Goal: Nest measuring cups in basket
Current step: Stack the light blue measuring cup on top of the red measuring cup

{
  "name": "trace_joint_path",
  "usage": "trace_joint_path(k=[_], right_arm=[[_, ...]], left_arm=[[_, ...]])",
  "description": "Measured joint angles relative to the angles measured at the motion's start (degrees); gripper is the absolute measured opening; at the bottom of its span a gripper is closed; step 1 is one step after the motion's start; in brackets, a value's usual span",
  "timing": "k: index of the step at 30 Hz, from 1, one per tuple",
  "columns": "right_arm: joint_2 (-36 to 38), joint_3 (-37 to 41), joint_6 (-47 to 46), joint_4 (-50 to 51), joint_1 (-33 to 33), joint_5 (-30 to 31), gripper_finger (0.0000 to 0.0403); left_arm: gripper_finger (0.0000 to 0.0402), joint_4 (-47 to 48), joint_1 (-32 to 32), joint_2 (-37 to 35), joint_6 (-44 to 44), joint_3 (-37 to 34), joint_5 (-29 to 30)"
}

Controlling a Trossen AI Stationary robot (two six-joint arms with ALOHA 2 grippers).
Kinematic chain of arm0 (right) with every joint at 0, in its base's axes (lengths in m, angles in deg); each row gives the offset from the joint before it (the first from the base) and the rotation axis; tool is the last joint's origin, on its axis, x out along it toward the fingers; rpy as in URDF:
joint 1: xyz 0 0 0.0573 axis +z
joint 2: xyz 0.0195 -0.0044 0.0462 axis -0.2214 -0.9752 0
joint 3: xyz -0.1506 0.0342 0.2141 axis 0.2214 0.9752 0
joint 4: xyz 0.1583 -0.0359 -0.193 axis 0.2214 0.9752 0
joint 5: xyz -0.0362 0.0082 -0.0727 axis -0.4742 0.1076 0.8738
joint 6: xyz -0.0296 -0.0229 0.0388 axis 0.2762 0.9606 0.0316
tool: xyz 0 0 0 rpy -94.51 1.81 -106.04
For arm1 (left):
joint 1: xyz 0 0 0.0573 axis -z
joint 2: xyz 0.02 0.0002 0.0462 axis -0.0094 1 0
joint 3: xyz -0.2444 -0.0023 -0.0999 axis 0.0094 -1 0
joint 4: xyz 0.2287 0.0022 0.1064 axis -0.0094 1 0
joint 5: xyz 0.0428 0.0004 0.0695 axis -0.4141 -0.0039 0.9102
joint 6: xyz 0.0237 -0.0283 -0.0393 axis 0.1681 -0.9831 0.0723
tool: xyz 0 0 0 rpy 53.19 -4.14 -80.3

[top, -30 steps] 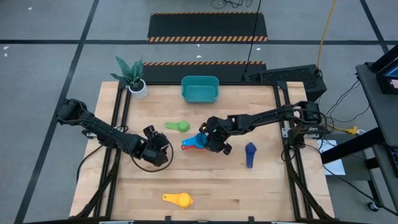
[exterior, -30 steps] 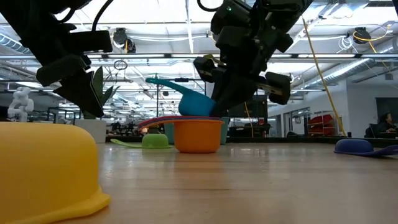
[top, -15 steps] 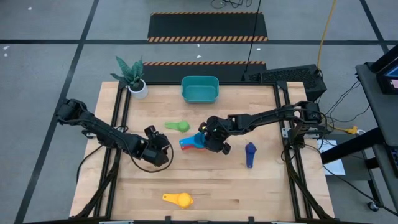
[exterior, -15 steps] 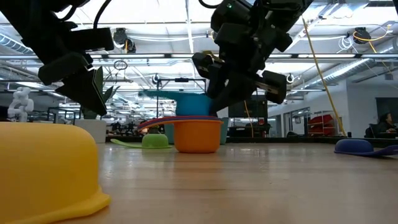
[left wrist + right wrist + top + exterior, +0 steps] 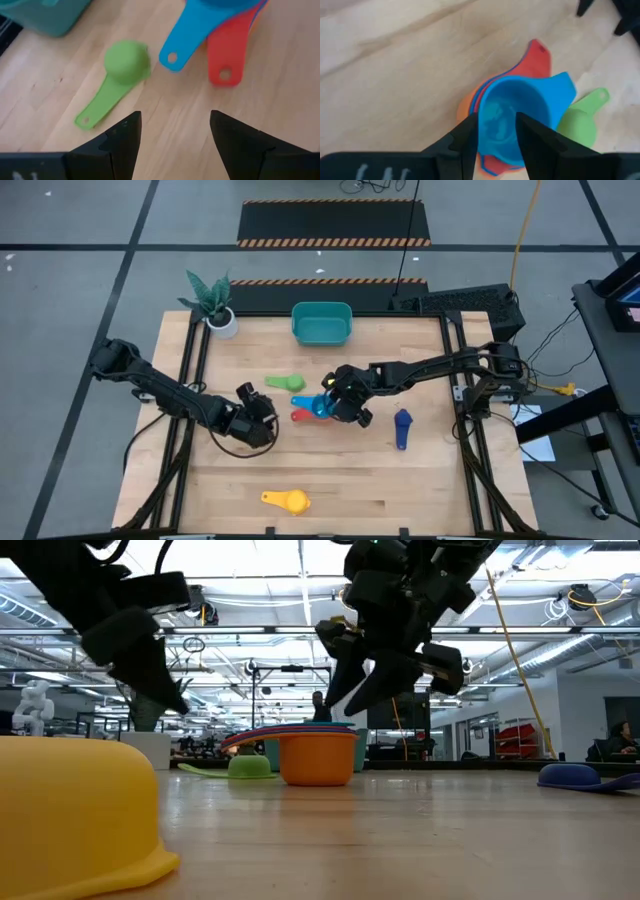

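A stack of measuring cups [image 5: 315, 408] stands at mid-table: an orange cup [image 5: 318, 760] at the bottom, a red one, and a blue cup [image 5: 504, 120] on top. My right gripper [image 5: 495, 135] hovers open just over the blue cup, one finger on each side, touching nothing. My left gripper [image 5: 172, 145] is open and bare, to the left of the stack. A green cup [image 5: 287, 383], a navy cup [image 5: 402, 427] and a yellow cup [image 5: 287, 500] lie bowl-down on the table. The teal basket [image 5: 322, 324] stands at the far edge.
A small white plant pot [image 5: 222, 320] stands at the far left corner. The red handle [image 5: 225, 55] and blue handle [image 5: 177, 47] of the stack point toward my left gripper. Bare wood lies between the stack and the basket.
My right gripper has opened and let go of the blue cup. The cup was tilted above the stack and has now sunk level into it. My left gripper has shifted a little toward the stack.
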Motion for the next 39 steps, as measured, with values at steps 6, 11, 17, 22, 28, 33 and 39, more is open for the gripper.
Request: trace_joint_path(k=[6, 11, 17, 22, 28, 33, 39], right_arm=[[3.87, 0.0, -8.61, 1.92, 1.55, 2.11, 0.0126], [7.62, 1.5, -19.91, 4.64, 4.05, 3.09, 0.0126], [11.75, 6.74, -29.3, 4.57, 9.47, 8.32, 0.0126], [15.08, 10.76, -32.89, 4.67, 13.62, 14.09, 0.0126], [19.12, 11.65, -33.56, 4.3, 15.46, 17.75, 0.0126], [22.02, 11.67, -35.8, 4.85, 16.64, 17.67, 0.0126], [23.7, 11.69, -36.04, 4.9, 18.29, 17.66, 0.0126]], left_arm=[[0.0239, -6.72, -2.07, 0.06, 6.06, 0.0, 0.62], [0.024, -11.31, -7.55, 0.06, 14.39, 0.0, -5.75], [0.0297, -19.71, -12.56, 0.06, 23.78, -0.02, -14.73], [0.0385, -23.11, -15.12, 0.31, 28.61, -0.02, -18.96], [0.0374, -27.11, -20.83, 3.55, 29.97, -0.04, -31.38], [0.0357, -27.09, -23.84, 3.49, 31.4, -0.04, -32.55], [0.0356, -26.54, -28.61, 5.05, 30.5, -0.02, -39.48]])
